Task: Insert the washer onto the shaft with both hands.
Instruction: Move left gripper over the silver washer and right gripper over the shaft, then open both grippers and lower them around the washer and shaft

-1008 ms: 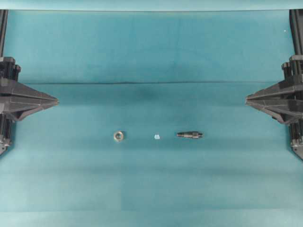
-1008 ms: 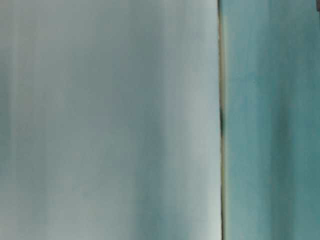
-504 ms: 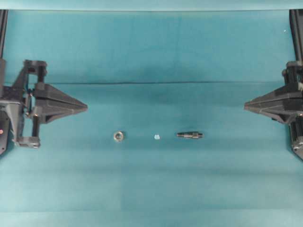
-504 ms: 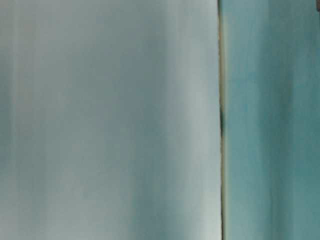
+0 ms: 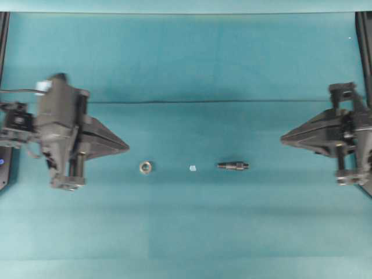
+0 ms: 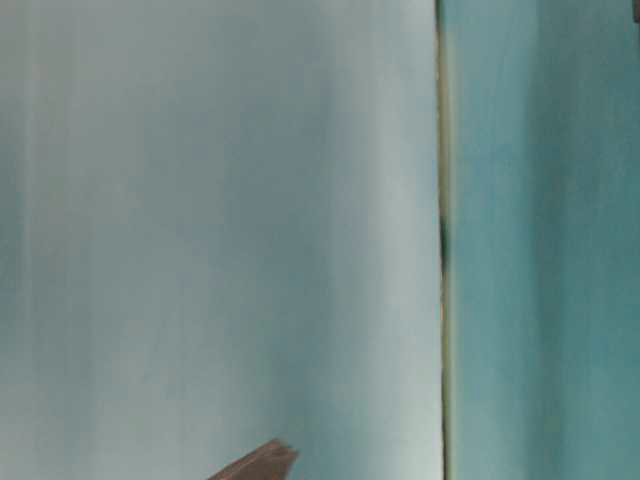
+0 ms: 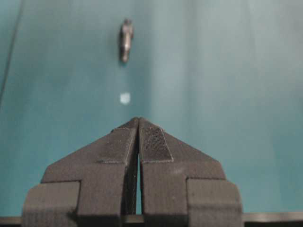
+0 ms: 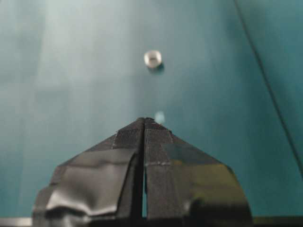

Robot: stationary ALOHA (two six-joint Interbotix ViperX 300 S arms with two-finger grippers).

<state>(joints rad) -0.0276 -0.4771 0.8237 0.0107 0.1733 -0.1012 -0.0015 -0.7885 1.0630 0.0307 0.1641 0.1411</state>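
Two black robot arms have both come inward over a teal cloth since a second ago, which is the main change. Seen from overhead, the left gripper (image 5: 127,146) has travelled much farther than its partner, from the left edge to a spot just left of the washer (image 5: 146,167) and slightly beyond it, not touching. The right gripper (image 5: 283,139) has advanced only a little and sits well apart from the shaft (image 5: 233,166), to its right and slightly beyond it. Both pairs of pointed fingers are pressed together, tips meeting, and hold nothing. Washer and shaft lie untouched on the cloth in a line across the middle: the silvery ring on the left, the dark stepped rod lying flat on the right, and a tiny pale speck (image 5: 192,168) between them. Judging from this, the task is only at the approach stage; each gripper would have to spread its fingers before picking anything up.
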